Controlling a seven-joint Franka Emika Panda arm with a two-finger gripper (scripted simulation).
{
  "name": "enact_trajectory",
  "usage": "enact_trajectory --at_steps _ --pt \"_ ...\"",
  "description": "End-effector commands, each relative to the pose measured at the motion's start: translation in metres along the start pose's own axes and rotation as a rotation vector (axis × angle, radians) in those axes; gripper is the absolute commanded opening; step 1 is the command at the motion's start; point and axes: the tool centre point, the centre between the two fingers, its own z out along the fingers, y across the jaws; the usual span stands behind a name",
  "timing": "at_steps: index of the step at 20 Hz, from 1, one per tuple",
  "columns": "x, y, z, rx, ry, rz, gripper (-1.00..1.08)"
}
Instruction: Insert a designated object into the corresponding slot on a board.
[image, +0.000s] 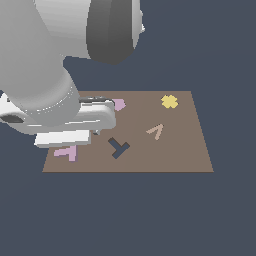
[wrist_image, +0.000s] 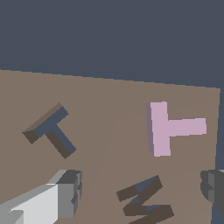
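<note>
Pink is the colour to watch: the light-pink T-shaped piece lies flat on the brown board, close to the board's near corner on the exterior view's left, and nothing is touching it. The wrist view shows the same piece resting free on the surface, near the board's edge.

Over to the slot: the dark navy T-shaped slot sits on the board just beside the pink T, toward the exterior view's right, with a clear strip of bare board between them. From the wrist camera the slot reads as a recessed T with brown walls.

The gripper hangs above the board with its two fingers spread wide, one grey finger on either side of the frame, and nothing between them but board and a dark brown N-shaped recess. In the exterior view the bulky white arm covers the board's left portion but leaves a finger in view.

Elsewhere on the board: a pink pentagon peeking from behind the arm, a yellow clover-like shape near the far right corner, and a salmon V-like shape beyond the slot.
</note>
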Motion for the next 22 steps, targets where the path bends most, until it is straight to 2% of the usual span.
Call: enact_trajectory --at_steps 1,11,22 --pt "0.007 0.015 0.013 0.001 -0.004 -0.019 1.00" --pt "0.024 0.048 0.042 0.002 -0.015 -0.058 1.00" --pt "0.028 0.055 0.048 0.003 -0.017 -0.065 1.00"
